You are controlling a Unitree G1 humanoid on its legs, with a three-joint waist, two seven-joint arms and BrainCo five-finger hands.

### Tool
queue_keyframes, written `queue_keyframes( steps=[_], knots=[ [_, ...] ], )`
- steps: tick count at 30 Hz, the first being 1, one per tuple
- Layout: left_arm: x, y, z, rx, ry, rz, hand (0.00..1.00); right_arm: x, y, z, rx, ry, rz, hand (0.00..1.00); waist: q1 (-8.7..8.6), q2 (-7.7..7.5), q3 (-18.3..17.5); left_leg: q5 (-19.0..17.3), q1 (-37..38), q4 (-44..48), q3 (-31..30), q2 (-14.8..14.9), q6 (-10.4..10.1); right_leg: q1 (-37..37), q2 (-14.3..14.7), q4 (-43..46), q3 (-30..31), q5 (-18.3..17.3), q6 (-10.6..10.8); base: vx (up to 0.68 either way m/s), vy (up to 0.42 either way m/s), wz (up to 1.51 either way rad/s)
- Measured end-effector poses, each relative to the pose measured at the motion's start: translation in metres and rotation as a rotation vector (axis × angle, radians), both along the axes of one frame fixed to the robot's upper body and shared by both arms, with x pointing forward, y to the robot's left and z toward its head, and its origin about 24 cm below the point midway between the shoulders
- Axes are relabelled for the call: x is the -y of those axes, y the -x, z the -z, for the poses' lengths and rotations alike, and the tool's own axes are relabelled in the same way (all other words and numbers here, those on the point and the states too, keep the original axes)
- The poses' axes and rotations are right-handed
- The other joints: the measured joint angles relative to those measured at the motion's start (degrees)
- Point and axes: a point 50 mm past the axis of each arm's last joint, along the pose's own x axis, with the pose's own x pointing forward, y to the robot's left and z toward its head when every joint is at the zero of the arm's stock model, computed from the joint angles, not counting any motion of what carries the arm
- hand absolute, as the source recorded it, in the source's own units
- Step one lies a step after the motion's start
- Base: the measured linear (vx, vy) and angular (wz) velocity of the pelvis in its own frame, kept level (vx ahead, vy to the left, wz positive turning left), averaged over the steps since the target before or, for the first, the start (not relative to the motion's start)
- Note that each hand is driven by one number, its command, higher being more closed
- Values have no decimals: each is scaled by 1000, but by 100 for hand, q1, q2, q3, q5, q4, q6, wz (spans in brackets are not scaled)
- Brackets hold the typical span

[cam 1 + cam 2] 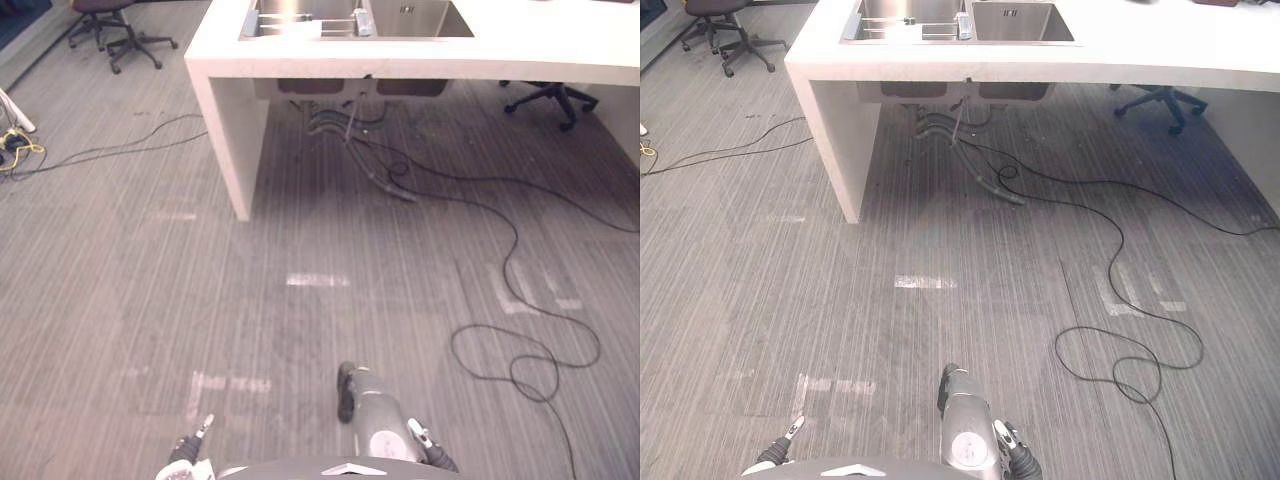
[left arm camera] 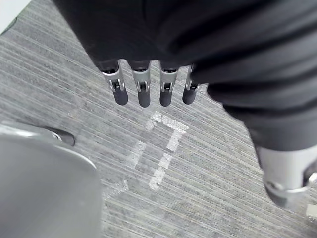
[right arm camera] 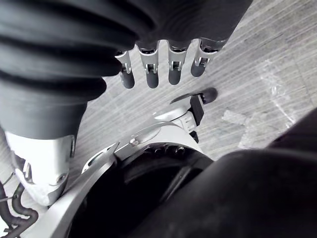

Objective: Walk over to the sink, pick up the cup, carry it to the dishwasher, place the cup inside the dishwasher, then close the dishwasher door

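Left hand [image 2: 144, 94] and right hand [image 3: 152, 74] hang downward (fingers straight).

Sink [image 1: 415, 20] half beyond top edge

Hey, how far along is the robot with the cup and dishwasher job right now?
Nothing looks done yet. The walk is what is in hand: a stretch of grey striped carpet floor lies between the robot and the white counter with the steel double sink. The left hand and right hand hang open, holding nothing. Left: reach the sink, pick up the cup, load it, close the dishwasher door.
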Motion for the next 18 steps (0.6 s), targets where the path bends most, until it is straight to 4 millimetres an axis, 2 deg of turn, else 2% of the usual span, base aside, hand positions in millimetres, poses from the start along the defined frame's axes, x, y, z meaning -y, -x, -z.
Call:
queue_keyframes(
  steps=[1, 2, 3, 4, 5, 6, 7, 8, 9, 10, 11, 12, 13, 14, 15, 16, 17, 18],
  knots=[
    [1, 1, 0, -2, 3, 0, 0, 1, 4, 1, -18, -5, 13, 0, -30, 48, -75, 264, -88, 389, -139, 155, 43, 165, 132, 41, -102, -251, -19, 564, -317, 10],
    [1, 3, 0, -3, 2, 1, 0, 2, 6, 2, -26, -6, 20, 0, -43, 77, -135, 451, -206, 681, -234, 235, -26, 264, 185, -12, -145, -320, -48, 567, -292, 10],
    [-2, 4, 0, -2, 0, -9, 0, 3, 6, 2, -30, -4, 23, 0, -66, 99, -210, 807, -478, 1291, -383, 340, -70, 450, 281, -141, -208, -415, -97, 549, -250, 1],
    [-3, 4, 0, 2, 4, -23, 0, 5, 7, 3, -43, -4, 19, 0, -66, 115, -241, 1644, -872, 2179, -485, 449, -152, 803, 461, -415, -215, -511, -160, 658, -244, -8],
    [-3, 6, 0, 7, 5, -48, 0, 8, 8, 3, -46, 5, 9, 0, -5, 123, -230, 1983, -1437, 3383, -466, 617, -243, 1235, 663, -829, -179, -552, -266, 550, -180, -15],
    [-4, 5, 0, 18, 0, -59, 0, 9, 8, 3, -49, 8, 8, 0, 22, 153, -225, 1816, -1770, 4072, -404, 691, -160, 1468, 759, -1036, -164, -545, -326, 569, -133, -9],
    [-7, 3, -2, 49, -19, -84, 0, 9, 6, 4, -56, 3, 5, 0, 48, 125, -177, 1446, -2386, 5122, -369, 688, -72, 2013, 875, -1468, -149, -529, -436, 571, -97, -1],
    [-13, 1, -5, 71, -58, -70, 0, 6, 9, 7, -81, -12, 1, 0, 115, -1, -108, 1149, -2891, 5477, -272, 505, -28, 2583, 874, -1842, -133, -514, -441, 560, -81, -6],
    [-15, -1, -7, 89, -84, -55, 0, 5, 8, 8, -85, -19, -5, 0, 198, -60, -79, 1014, -3111, 5417, -176, 392, -2, 2798, 839, -1986, -103, -469, -388, 487, -40, -39],
    [-15, -7, -10, 133, -115, -33, 0, 4, 1, 7, -70, -25, -16, 0, 362, -107, -79, 793, -3531, 4994, 49, 230, 7, 3089, 801, -2216, 52, -468, -340, 451, 10, -74],
    [-15, -11, -13, 165, -129, -21, 0, 3, -10, 5, -34, -31, -24, 0, 489, -141, -31, 663, -3866, 4136, 392, 104, 61, 3386, 727, -2413, 203, -464, -245, 463, 46, -80],
    [-16, -13, -14, 178, -134, -20, 0, 2, -14, 4, -17, -34, -32, 0, 527, -177, -15, 680, -3945, 3553, 608, 44, 92, 3502, 655, -2501, 256, -506, -164, 613, 140, -61],
    [-17, -17, -16, 200, -145, -21, 0, 0, -20, 2, 15, -30, -45, 0, 539, -196, 6, 928, -4026, 2219, 1055, -87, 133, 3743, 542, -2601, 314, -634, 10, 533, 152, -28],
    [-16, -18, -17, 207, -151, -22, 0, 0, -22, 1, 24, -28, -45, 0, 521, -177, 9, 1163, -3994, 1471, 1223, -166, 96, 3858, 513, -2640, 322, -734, 63, 635, 226, -16],
    [-13, -15, -17, 214, -169, -33, 0, 1, -20, 0, 31, -30, -26, 0, 516, -79, 33, 1825, -3852, 113, 1331, -319, 121, 4146, 524, -2688, 359, -998, 34, 553, 242, -26],
    [-12, -17, -18, 232, -194, -41, 0, -1, -23, 1, 30, -29, -28, 0, 589, -28, 42, 2272, -3793, 280, 1328, -398, 370, 4328, 509, -2690, 631, -1274, -100, 552, 253, -27],
    [-16, -19, -21, 252, -230, -41, 0, -5, -26, 1, 37, -38, -45, 0, 606, -118, 47, 2184, -3853, 470, 1352, -441, 424, 4338, 472, -2690, 799, -1345, -201, 525, 240, -24],
    [-20, -34, -29, 319, -299, -34, 0, -15, -35, 0, 55, -53, -80, 0, 604, -306, 30, 2047, -4030, 820, 1375, -494, 586, 4297, 441, -2649, 1061, -1395, -284, 480, 232, 7]
  ],
)
